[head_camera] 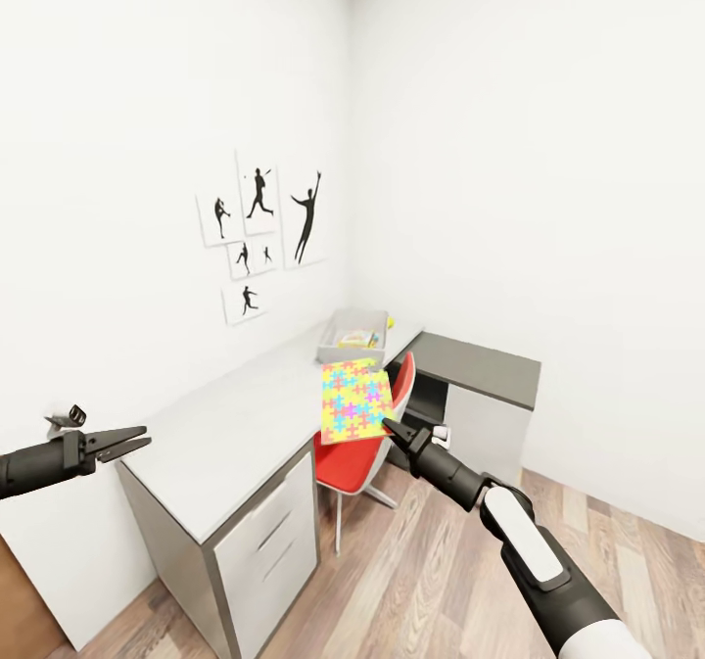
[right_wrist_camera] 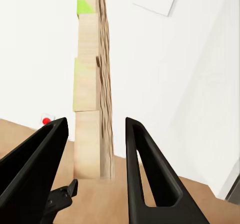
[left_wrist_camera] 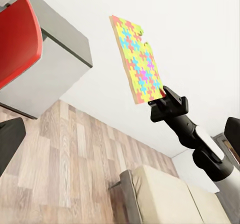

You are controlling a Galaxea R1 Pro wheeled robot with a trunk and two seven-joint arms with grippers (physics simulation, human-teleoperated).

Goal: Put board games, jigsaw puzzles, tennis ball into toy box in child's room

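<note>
Pretty bright and even all over, soft light with no obvious source and the plain white walls (head_camera: 509, 150) nearly blown out, so the far corner between them barely reads. Shadows are faint, mostly a soft dark patch under the long white-topped desk with white drawer fronts (head_camera: 235, 434) and around the red plastic chair (head_camera: 357, 453); no real glare on the wood-plank floor (head_camera: 431, 581). Head view bends straight lines toward the edges like a wide lens, and in the right wrist view the close-up edge of the bright multicoloured jigsaw square (right_wrist_camera: 95, 84) looks soft and smeary.
</note>
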